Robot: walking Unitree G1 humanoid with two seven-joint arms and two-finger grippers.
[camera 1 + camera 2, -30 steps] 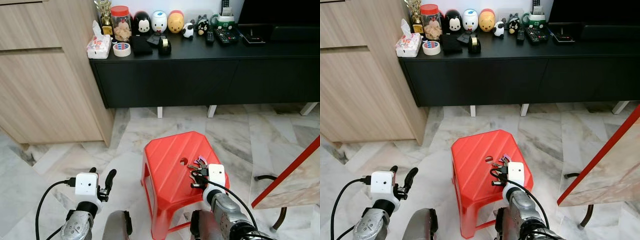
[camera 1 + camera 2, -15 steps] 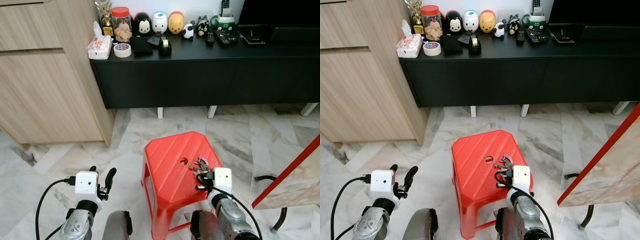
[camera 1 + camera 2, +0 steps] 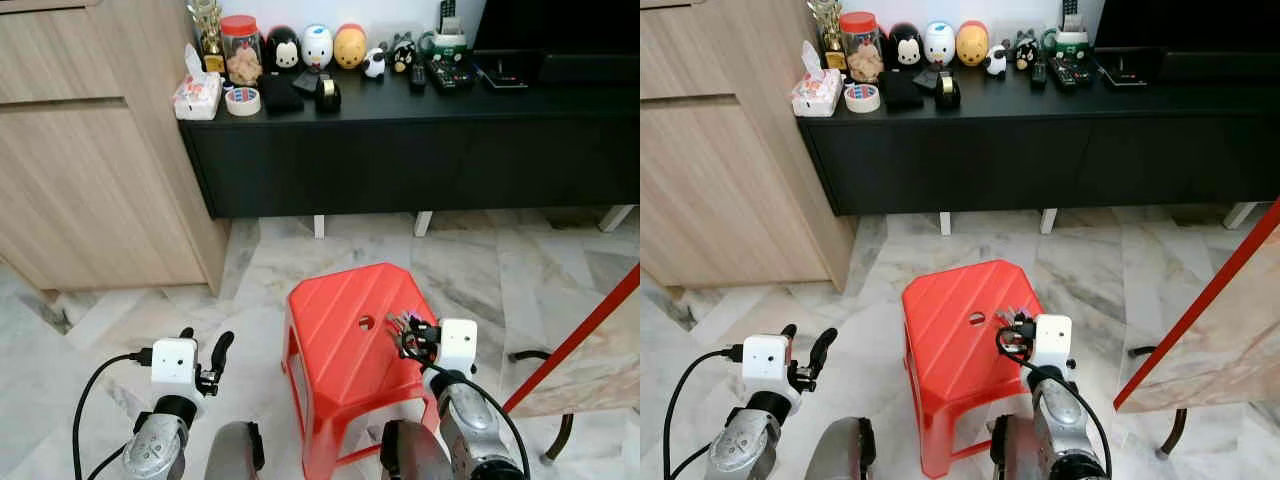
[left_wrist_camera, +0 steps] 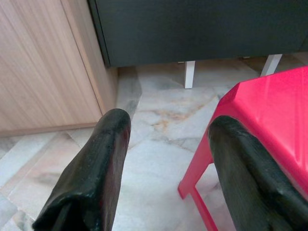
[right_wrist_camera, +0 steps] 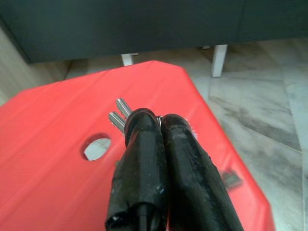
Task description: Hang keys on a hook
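Observation:
A bunch of keys (image 3: 399, 322) is pinched in my right gripper (image 3: 407, 337), just above the right part of a red plastic stool (image 3: 335, 340). In the right wrist view the two black fingers (image 5: 144, 159) are pressed together, and silver key tips (image 5: 119, 111) stick out past them over the stool top (image 5: 53, 149) near its round hole (image 5: 96, 147). My left gripper (image 3: 203, 342) hangs low to the left of the stool. Its fingers (image 4: 96, 163) are spread apart with nothing between them, and the stool's edge (image 4: 269, 106) lies beside one of them.
A black low console (image 3: 400, 140) stands ahead with toy figures (image 3: 318, 45), a jar (image 3: 241, 45), a tape roll (image 3: 243, 100), a tissue pack (image 3: 197, 92) and remotes (image 3: 450, 70). A wooden cabinet (image 3: 90, 150) is at left. A red-edged marble tabletop (image 3: 590, 350) juts in at right. The floor is marble.
My right gripper has lifted a little and moved to the right, and the keys have come up off the stool top in it. The left arm has not moved.

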